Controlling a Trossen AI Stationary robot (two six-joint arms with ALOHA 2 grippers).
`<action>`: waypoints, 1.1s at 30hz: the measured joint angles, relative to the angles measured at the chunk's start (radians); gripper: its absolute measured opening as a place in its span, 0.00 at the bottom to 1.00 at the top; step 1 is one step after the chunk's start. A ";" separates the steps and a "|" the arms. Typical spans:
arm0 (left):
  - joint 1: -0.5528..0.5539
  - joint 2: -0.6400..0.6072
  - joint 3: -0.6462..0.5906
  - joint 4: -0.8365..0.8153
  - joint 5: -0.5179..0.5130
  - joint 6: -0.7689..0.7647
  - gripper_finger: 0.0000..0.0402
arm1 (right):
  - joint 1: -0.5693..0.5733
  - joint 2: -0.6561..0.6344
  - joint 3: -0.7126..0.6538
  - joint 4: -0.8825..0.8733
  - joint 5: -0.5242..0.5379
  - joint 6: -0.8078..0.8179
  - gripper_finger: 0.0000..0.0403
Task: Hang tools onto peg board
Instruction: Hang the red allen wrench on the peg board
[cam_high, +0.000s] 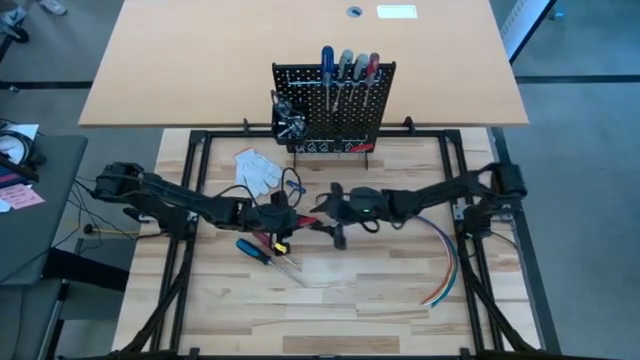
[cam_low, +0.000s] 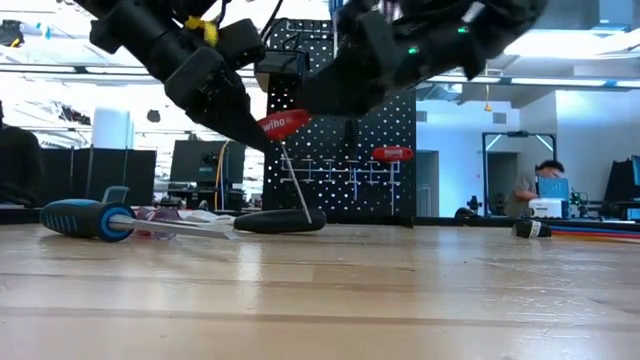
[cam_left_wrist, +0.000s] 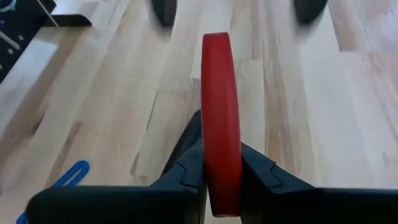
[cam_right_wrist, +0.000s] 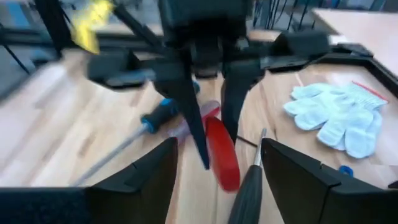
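My left gripper (cam_high: 287, 216) is shut on a red-handled screwdriver (cam_low: 283, 125) at the table's middle, above the board. Its thin shaft (cam_low: 295, 180) slants down toward the table. My right gripper (cam_high: 333, 214) is open just to the right of it, facing my left gripper, and its fingers (cam_right_wrist: 155, 174) stand apart on either side of the red handle (cam_right_wrist: 222, 155) without touching it. The black peg board (cam_high: 335, 105) stands upright at the far edge. Several screwdrivers hang along its top, and a small bin (cam_high: 288, 122) is on its left side. My left gripper pinches the red handle (cam_left_wrist: 221, 162) between its two fingers (cam_left_wrist: 189, 171), one on each flat side. The fingers lie along the handle, which sticks out past them. The screwdriver is tilted, handle up, shaft slanting down. I cannot tell whether its tip touches the table.
A blue-handled screwdriver (cam_high: 253, 248) and other small tools lie near my left gripper. White gloves (cam_high: 258, 168) lie in front of the peg board. Coloured wires (cam_high: 445, 265) curve at the right. A dark tool (cam_right_wrist: 247, 190) lies below my right gripper. A person shows in the room behind.
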 joint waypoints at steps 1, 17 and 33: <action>0.000 0.002 0.000 0.006 0.000 -0.001 0.12 | -0.001 0.017 0.025 -0.035 0.000 -0.011 0.58; 0.000 0.005 0.000 -0.007 -0.006 -0.018 0.12 | 0.001 0.079 0.137 -0.227 -0.002 -0.019 0.18; -0.006 -0.085 0.000 -0.307 -0.238 -0.240 0.31 | 0.024 -0.101 0.020 -0.131 0.455 -0.109 0.13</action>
